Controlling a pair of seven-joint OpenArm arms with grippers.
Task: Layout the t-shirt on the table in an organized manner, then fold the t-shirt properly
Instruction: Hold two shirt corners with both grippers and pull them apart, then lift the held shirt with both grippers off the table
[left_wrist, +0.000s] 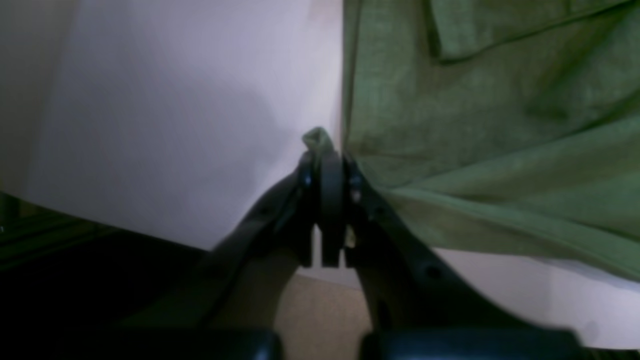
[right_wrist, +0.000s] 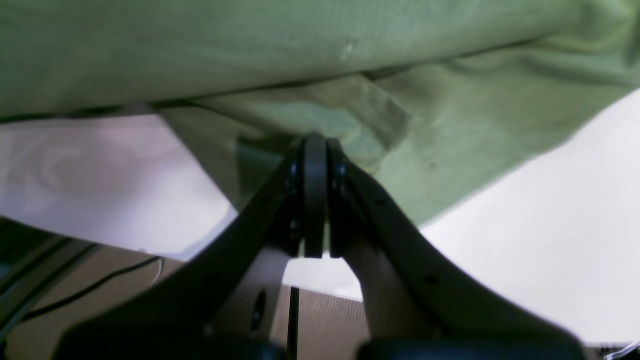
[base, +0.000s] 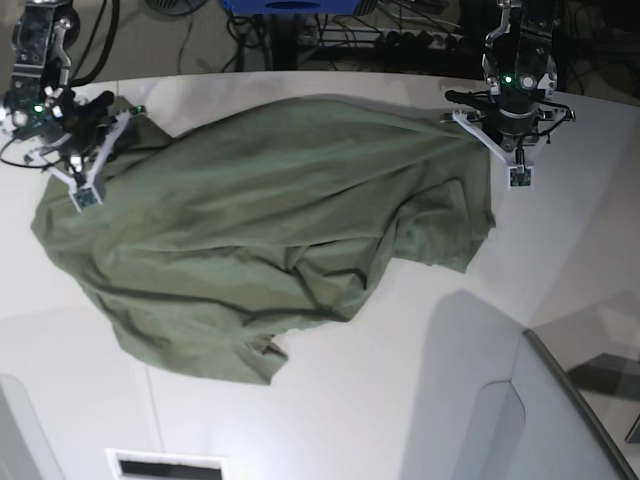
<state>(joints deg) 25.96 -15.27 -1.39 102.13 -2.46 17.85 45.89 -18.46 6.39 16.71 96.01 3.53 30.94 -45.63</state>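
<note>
Jaws of the left gripper (left_wrist: 326, 150) pinched on a tuft of the t-shirt (base: 270, 230) edge, far right of the table (base: 400, 400). Right gripper (right_wrist: 315, 145) clamped on cloth at the far left. Shirt sprawls rumpled between both arms, bulk sagging toward the near left; grey panel (base: 560, 420) near right.

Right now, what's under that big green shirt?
Only the white table shows around the t-shirt. The cloth lies rumpled and folded over itself, so anything beneath its middle is hidden. Each gripper, left and right, pinches an edge.
</note>
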